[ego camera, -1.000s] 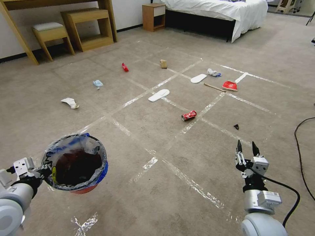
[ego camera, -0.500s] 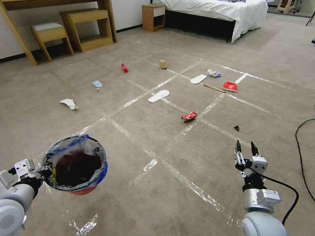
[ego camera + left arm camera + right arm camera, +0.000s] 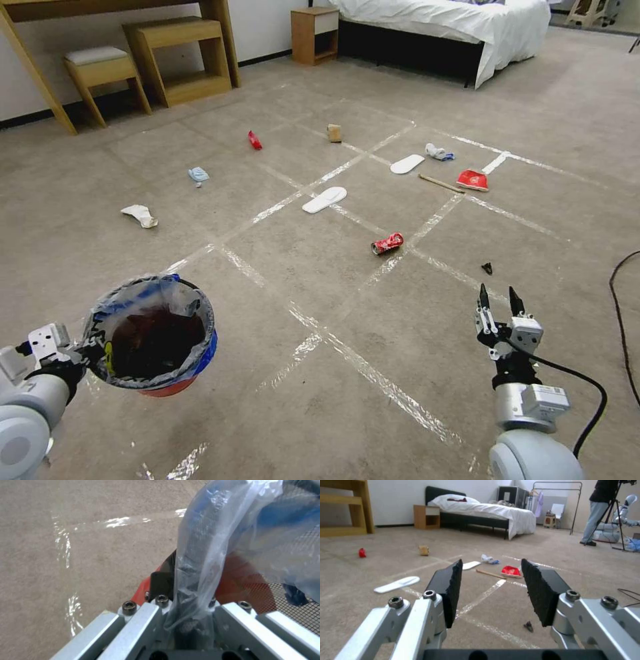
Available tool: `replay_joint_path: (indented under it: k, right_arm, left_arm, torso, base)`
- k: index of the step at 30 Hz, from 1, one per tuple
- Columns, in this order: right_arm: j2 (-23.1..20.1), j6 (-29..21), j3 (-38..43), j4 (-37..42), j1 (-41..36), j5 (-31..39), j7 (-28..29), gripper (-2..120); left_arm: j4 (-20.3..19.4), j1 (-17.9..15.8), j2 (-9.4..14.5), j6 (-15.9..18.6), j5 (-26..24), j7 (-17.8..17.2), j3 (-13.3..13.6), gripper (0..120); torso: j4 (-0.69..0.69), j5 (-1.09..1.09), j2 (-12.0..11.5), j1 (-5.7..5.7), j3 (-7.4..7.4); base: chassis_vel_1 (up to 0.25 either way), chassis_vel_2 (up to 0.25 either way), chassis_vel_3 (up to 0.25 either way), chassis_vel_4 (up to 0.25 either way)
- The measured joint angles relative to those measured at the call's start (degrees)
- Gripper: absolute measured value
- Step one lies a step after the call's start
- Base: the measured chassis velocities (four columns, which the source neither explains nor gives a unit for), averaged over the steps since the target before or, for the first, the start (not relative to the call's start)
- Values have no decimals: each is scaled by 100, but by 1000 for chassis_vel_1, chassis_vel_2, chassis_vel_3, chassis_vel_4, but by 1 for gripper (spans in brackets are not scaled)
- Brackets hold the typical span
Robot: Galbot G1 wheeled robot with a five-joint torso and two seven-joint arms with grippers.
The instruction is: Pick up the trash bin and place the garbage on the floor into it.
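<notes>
Down at the head view's eight o'clock, the left claw (image 3: 85, 348) is clenched on the rim of the trash bin (image 3: 152, 333), pinching the rim and its crinkled plastic liner together between the fingers (image 3: 196, 620); the bin hangs clear of the floor (image 3: 320, 400), red base below, blue band above, mouth facing up. Over at four o'clock the right claw (image 3: 499, 300) is released, its two black pads (image 3: 451, 590) spread apart and pointing forward over the carpet, holding nothing.

Just beyond that claw, toward twelve o'clock from it, lies a small dark scrap (image 3: 487, 268). Farther out, near the picture's centre, a crushed red can (image 3: 387, 243) rests beside a tape line. Past it, a white slipper (image 3: 325, 199) lies at about twelve o'clock, with a second slipper (image 3: 407, 163), a wooden stick (image 3: 441, 183), a red wrapper (image 3: 473, 179) and a crumpled tissue (image 3: 438, 152) toward one o'clock. A tan paper bag (image 3: 334, 133) and a small red wrapper (image 3: 254, 140) sit farther back; a blue mask (image 3: 197, 175) and a white wad (image 3: 140, 215) lie toward ten o'clock.
</notes>
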Motion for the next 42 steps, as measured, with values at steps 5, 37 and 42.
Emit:
replay_joint_path:
  k: [5, 37, 42]
  right_arm:
    - [19, -22, -1, 13, 1, -26, 0, 50]
    - [27, -41, -16, 71, -11, -39, 21, 50]
    - [28, -42, -20, 70, -6, -39, 24, 50]
  left_arm:
    - [-18, 41, 2, -17, 14, 5, -28, 1]
    - [-11, 79, -4, -58, 82, 34, -46, 1]
    - [-5, 77, -4, -62, 87, 34, -37, 1]
  torso:
    - [0, 0, 0, 0, 0]
    - [-1, 1, 0, 0, 1]
    - [1, 0, 0, 0, 0]
  base:
    - [-115, 125, 114, -113]
    - [-145, 153, 150, -156]
    - [-151, 159, 150, -140]
